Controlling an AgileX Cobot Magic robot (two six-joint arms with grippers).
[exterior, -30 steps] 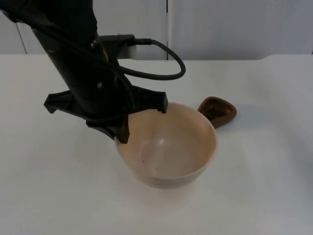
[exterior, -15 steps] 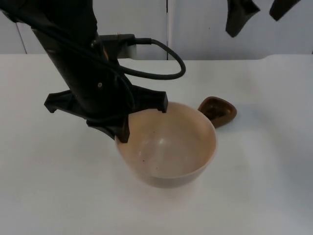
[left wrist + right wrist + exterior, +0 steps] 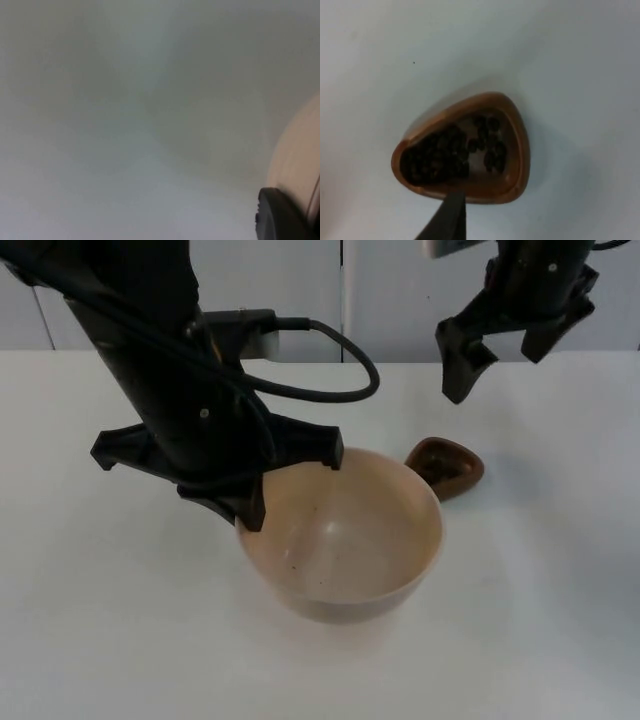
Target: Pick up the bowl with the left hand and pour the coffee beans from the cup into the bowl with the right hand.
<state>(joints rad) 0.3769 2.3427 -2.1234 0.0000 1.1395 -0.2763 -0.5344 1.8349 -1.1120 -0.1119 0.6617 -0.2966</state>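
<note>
I have the left gripper [image 3: 262, 490] clamped on the bowl's [image 3: 345, 540] left rim, holding it ready to receive. The right gripper [image 3: 505, 345] hangs with fingers wide above the cup [image 3: 445, 467] of beans [image 3: 452, 152], just right of the bowl, to grasp it.

The black left arm [image 3: 170, 390] covers the far-left rim of the pale beige round bowl [image 3: 345, 540], so the left gripper's hold on that rim cannot be made out. The bowl's side hides part of the small brown rounded-triangular cup [image 3: 447, 468]. In the left wrist view the bowl [image 3: 300, 155] is a blurred beige edge, cut off. The right gripper [image 3: 505, 345] is cut off above.
</note>
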